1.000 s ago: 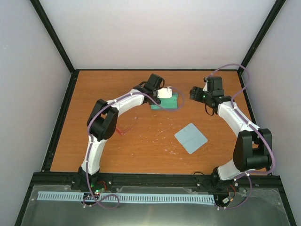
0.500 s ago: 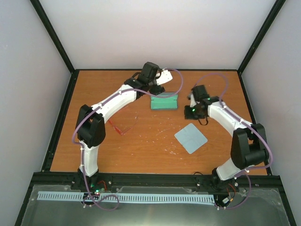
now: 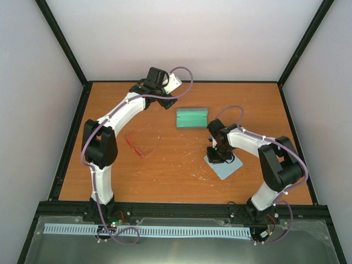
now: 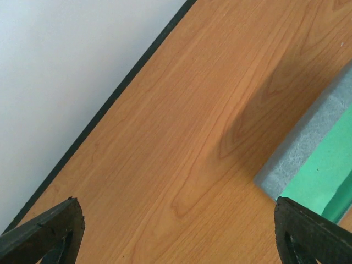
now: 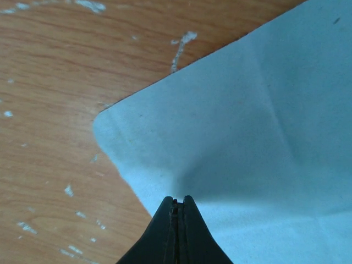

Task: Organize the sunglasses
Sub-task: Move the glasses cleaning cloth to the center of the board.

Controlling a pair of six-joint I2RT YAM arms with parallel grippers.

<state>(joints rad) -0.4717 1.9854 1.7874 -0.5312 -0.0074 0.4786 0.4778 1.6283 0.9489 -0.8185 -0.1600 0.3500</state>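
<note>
The sunglasses (image 3: 142, 144), thin red frame with see-through tinted lenses, lie on the table left of centre, apart from both grippers. The grey-blue case (image 3: 192, 118) lies open, its green lining up; its corner (image 4: 308, 146) shows at the right of the left wrist view. My left gripper (image 3: 166, 102) hangs open at the back of the table, left of the case, over bare wood (image 4: 176, 231). My right gripper (image 3: 216, 159) is shut, its tips (image 5: 179, 201) down at the near-left part of the pale blue cloth (image 5: 247, 121); nothing shows between its fingers.
A black frame rail (image 3: 70, 140) runs along the table's left edge and another along the back (image 4: 110, 99). White flecks (image 5: 181, 41) mark the wood beside the cloth. The right arm covers part of the cloth (image 3: 228, 168) from above.
The left arm has pulled back from the case toward the back left, still open. The right gripper has shut and swung from beside the case down onto the cloth.
</note>
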